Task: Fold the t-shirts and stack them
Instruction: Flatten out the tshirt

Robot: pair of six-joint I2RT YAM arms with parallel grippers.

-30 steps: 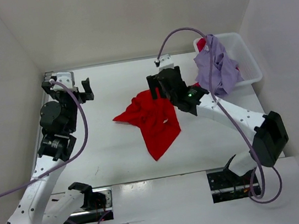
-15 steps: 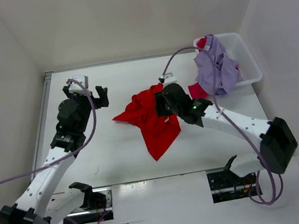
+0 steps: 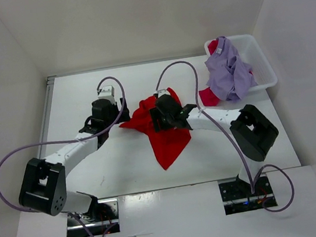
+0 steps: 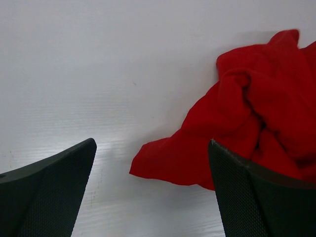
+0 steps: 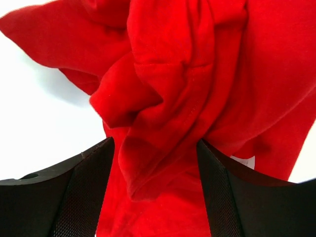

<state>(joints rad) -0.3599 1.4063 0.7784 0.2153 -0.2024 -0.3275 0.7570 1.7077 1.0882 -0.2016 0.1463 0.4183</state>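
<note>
The bright red t-shirt [image 3: 166,134] lies crumpled in the middle of the table. My left gripper [image 3: 105,121] is open and low at the shirt's left corner; in the left wrist view [image 4: 152,148] that corner [image 4: 168,165] lies between the fingers, untouched. My right gripper [image 3: 167,115] is open and down on the shirt's upper middle; in the right wrist view [image 5: 155,143] a raised fold of the red cloth [image 5: 197,64] sits between the spread fingers. The lavender t-shirt [image 3: 228,74] drapes over the bin's near-left rim. The crimson t-shirt [image 3: 208,96] hangs out beneath it.
The white plastic bin [image 3: 261,63] stands at the back right corner. White walls close in the table on the left, back and right. Purple cables loop above both arms. Bare table [image 3: 117,159] lies near the shirt's left.
My left arm has swung from the far left across to the red shirt's left corner. My right gripper has come down and to the left onto the shirt's folds.
</note>
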